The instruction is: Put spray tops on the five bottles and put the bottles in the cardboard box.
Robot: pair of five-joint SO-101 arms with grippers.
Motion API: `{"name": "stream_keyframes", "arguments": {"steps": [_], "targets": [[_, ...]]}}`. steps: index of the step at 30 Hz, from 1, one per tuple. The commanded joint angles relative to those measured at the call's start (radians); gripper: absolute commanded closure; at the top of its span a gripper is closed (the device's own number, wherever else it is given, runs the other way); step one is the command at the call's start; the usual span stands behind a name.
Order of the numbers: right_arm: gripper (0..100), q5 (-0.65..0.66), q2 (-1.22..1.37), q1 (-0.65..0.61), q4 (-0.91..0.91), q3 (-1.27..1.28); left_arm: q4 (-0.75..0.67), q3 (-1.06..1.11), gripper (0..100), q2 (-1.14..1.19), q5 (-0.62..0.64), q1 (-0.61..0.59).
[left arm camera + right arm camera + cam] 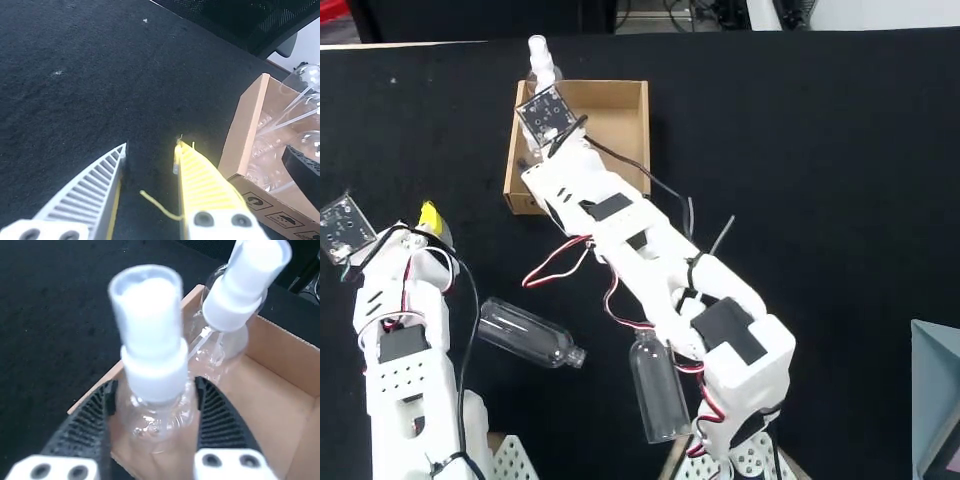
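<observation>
The moment of setting one down

High view: the cardboard box (620,120) sits at 11 o'clock on the desk (820,150); two uncapped bottles (530,333) lie near 6 o'clock. Left wrist view: the left hand (151,146) is released and empty. Right wrist view: the right hand (156,385) is opening to release a capped bottle (150,355) that stands upright in the box beside the other capped bottles.

Two topless bottles (530,333), three spray-topped bottles (152,390), one cardboard box (644,130), two arms (650,260).
</observation>
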Motion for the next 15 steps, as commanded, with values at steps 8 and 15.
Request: {"name": "stream_keyframes", "arguments": {"steps": [8, 15], "targets": [[83.4, 0.002, -0.007, -0.025, 0.021, -0.051, -0.020, -0.007, 86, -0.018, 0.002, -0.015], [71.1, -0.005, -0.073, -0.025, 0.103, -0.050, -0.020, -0.007, 86, -0.018, 0.002, -0.015]]}}
